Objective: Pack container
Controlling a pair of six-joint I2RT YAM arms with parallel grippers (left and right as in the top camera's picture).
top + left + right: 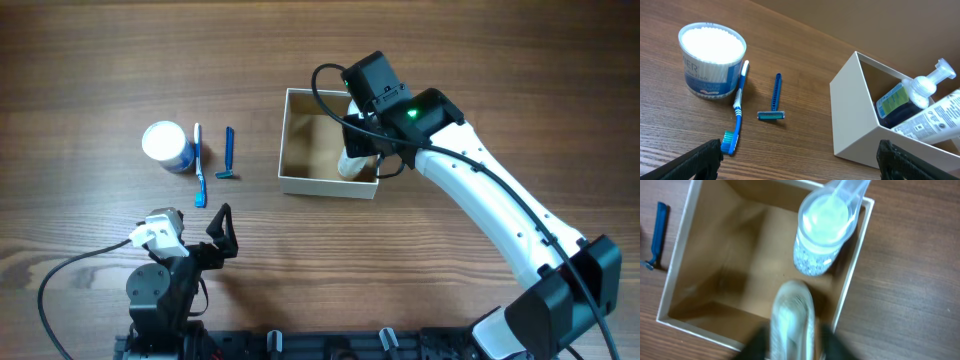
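Observation:
The container (283, 150) is a square open-top box with white walls and a tan inside, at the table's middle. It also shows in the left wrist view (855, 120) and the right wrist view (680, 265). A pump bottle (822, 225) stands inside it at the right wall, also seen from the left wrist (900, 102). My right gripper (365, 140) is over the box, letting go of a white tube (792, 320) that reaches down into it (352, 165); the fingers (792, 340) look blurred. My left gripper (215, 230) is open and empty near the front edge (800, 160).
A round blue jar of cotton swabs (166, 145) (712, 60), a blue toothbrush (199, 165) (738, 110) and a blue razor (229, 155) (775, 97) lie left of the box. The razor also shows in the right wrist view (657, 235).

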